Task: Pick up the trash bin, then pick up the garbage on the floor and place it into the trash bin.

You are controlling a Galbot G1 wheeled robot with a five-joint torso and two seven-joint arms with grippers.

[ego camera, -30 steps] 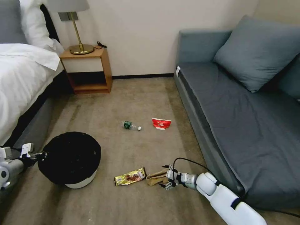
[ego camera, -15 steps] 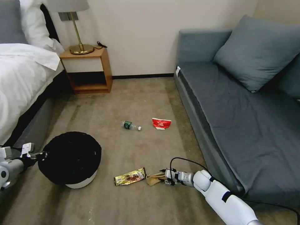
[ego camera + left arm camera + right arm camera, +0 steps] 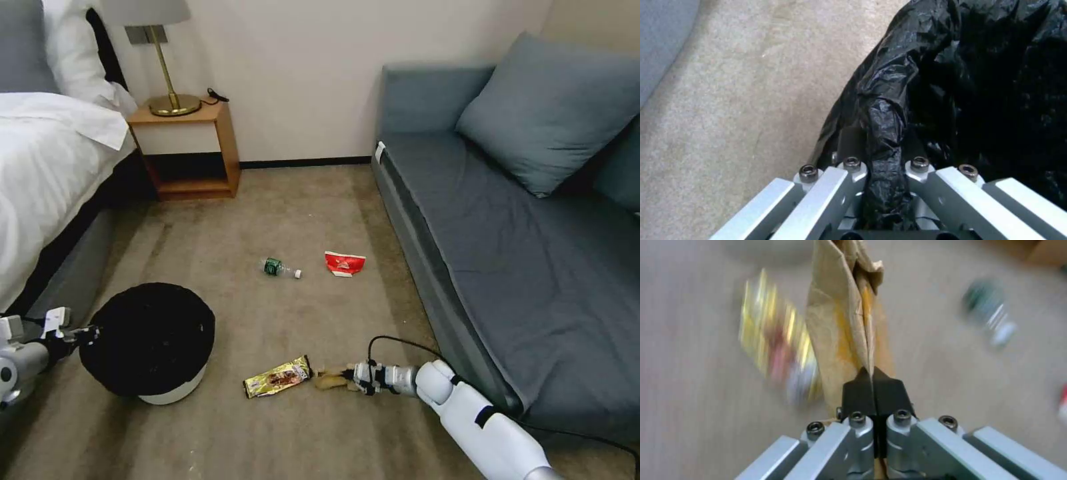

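- The right gripper (image 3: 872,380) is closed flat on the edge of the crumpled brown paper (image 3: 842,323), low over the carpet (image 3: 300,213) just beside the sofa (image 3: 480,220).
- The paper is pinched only at its near edge, so a slow, straight lift is advised, lest the thin fold be pulled free.
- The gold-yellow wrapper (image 3: 277,377) lies just beside the paper; it should not be dragged along.
- The left gripper (image 3: 882,156) is clamped on the bag-covered rim of the trash bin (image 3: 150,337), which is held near the bed (image 3: 47,167).
- The bin should be kept level and its mouth upward, so that the paper can be carried across and dropped inside.
- The small bottle (image 3: 279,269) and the red-and-white packet (image 3: 343,264) lie farther off on the carpet, untouched.
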